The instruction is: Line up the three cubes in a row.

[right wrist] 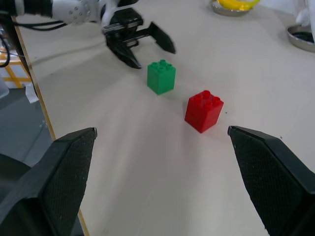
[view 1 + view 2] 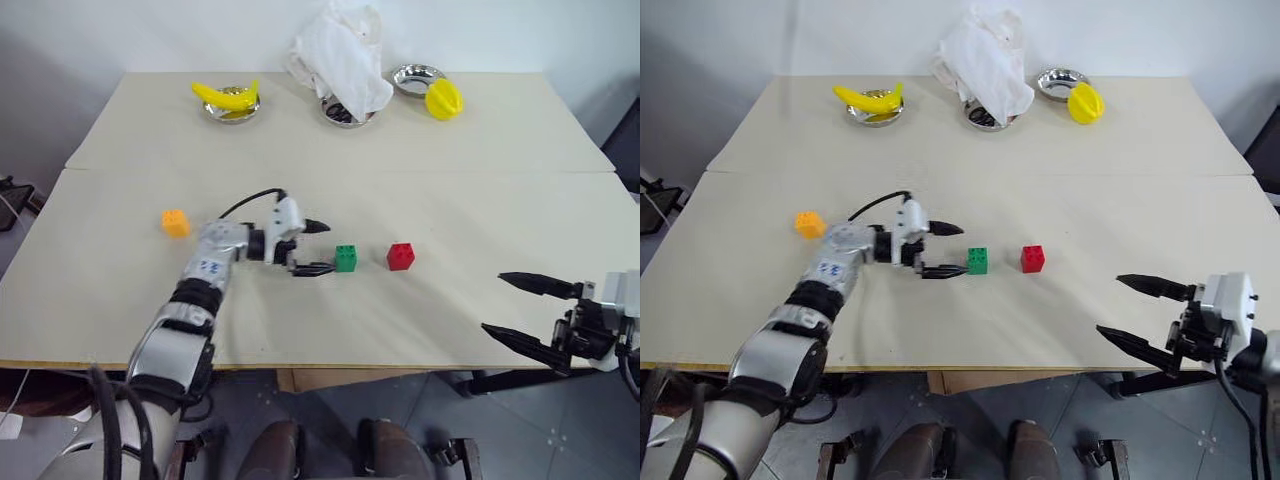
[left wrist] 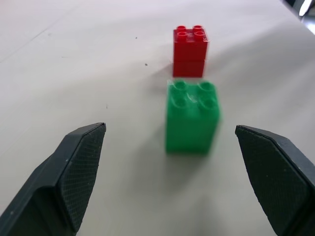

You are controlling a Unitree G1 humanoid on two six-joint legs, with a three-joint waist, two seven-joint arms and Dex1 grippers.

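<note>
1. The three cubes are small studded plastic bricks of like size, each with four round studs on top: the green cube (image 2: 346, 258) and the red cube (image 2: 400, 256) stand near each other at the middle of the table (image 2: 480, 180), upright and apart.
2. The orange cube (image 2: 175, 223) sits well apart from them, toward the robot's left, and looks slightly turned on the surface.
3. In the left wrist view the green cube is near and the red cube lies just beyond it, with a bare strip of table between them.
4. The left gripper (image 2: 316, 247) points at the green cube from its left side, fingers spread wide and holding nothing; the cube stands just past the fingertips (image 3: 81, 162), untouched.
5. The right gripper (image 2: 522, 308) hovers near the table's front edge on the right, fingers wide apart and empty.
6. At the far edge, a yellow banana (image 2: 226, 97) lies in a small metal bowl (image 2: 213, 111), a white crumpled bag (image 2: 342, 55) covers most of a second bowl, and a round yellow toy (image 2: 443, 99) hides part of a third.
7. A small blue label on the left forearm is too small to read.
</note>
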